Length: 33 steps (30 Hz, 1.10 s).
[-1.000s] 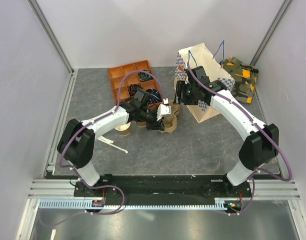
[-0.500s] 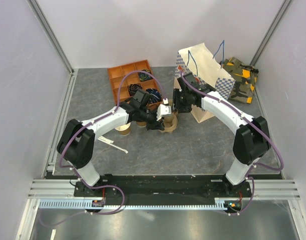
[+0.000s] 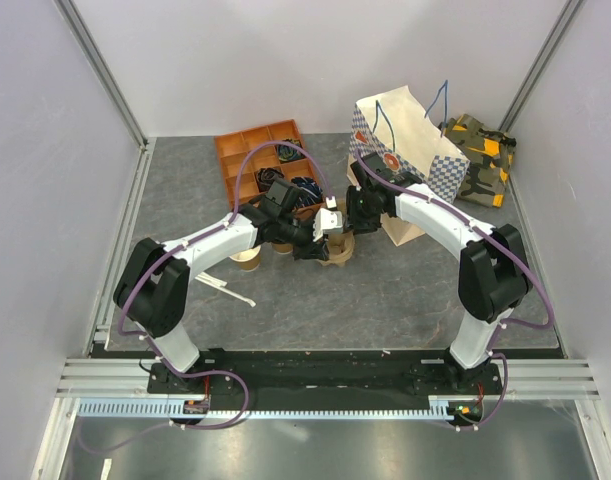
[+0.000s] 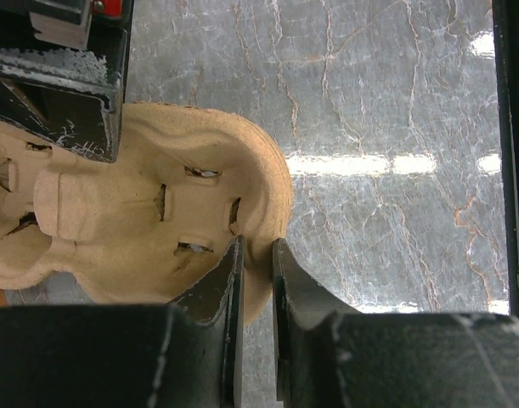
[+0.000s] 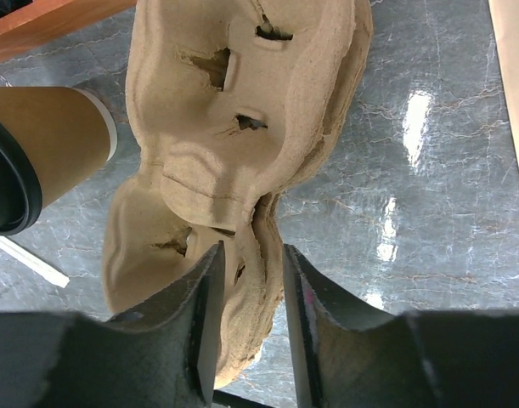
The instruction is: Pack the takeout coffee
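Pinching the pulp cup carrier (image 4: 157, 204) tight by its rim with the left gripper (image 4: 257, 246). Straddling its other edge with the right gripper (image 5: 251, 251), half open; cannot tell if gripping. Leaving the takeout coffee (image 5: 59, 144) just beside it, not packed yet.

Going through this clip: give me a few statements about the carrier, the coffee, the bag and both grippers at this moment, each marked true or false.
1. The left gripper is shut on the rim of the pulp carrier. True.
2. The takeout coffee sits in a carrier pocket. False: it is beside the carrier, and the pockets in view are empty.
3. The right gripper has a finger on each side of the carrier's edge. True.
4. The paper bag is on the left arm's side. False: it is at the far right, by the right arm.
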{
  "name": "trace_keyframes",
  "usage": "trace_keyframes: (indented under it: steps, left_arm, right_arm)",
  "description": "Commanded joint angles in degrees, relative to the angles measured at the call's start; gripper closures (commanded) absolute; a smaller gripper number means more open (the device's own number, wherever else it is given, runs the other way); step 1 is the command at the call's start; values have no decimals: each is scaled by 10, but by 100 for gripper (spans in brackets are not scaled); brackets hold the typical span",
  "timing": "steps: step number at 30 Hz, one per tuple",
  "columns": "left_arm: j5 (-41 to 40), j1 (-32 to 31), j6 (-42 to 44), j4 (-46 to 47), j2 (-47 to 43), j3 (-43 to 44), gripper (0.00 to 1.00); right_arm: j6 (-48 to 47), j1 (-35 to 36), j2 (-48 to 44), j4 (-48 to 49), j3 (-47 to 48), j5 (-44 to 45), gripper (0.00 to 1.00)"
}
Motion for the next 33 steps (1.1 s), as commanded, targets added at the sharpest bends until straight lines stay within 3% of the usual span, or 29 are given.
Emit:
trace_keyframes:
  steps: [1,10,17,21,24,25,27,28,33]
  left_arm:
    - [-30,4,-1,37,-17,-5,98]
    - [-37,3,8,37,-17,-13,98]
    - [-51,3,19,31,-15,-17,98]
    - [-56,3,23,30,-13,-15,97]
    - [-62,3,16,25,-12,-10,75]
    - [-63,3,12,23,-13,-8,60]
    - [-64,3,4,10,-13,2,48]
    - [-64,3,-5,6,-13,7,37]
    - [-42,3,-20,-33,-32,33,22]
  right_arm:
    - [10,1,0,7,4,-6,62]
    - [12,1,-1,4,6,-11,74]
    - [11,-1,-3,1,11,-18,100]
    - [13,-5,0,1,13,-34,100]
    - [14,-15,3,1,13,-47,100]
    - [14,-18,4,2,13,-55,100]
    - [12,-24,4,4,13,-65,100]
    - [11,-26,4,9,13,-71,100]
    - [13,-31,5,23,13,-112,100]
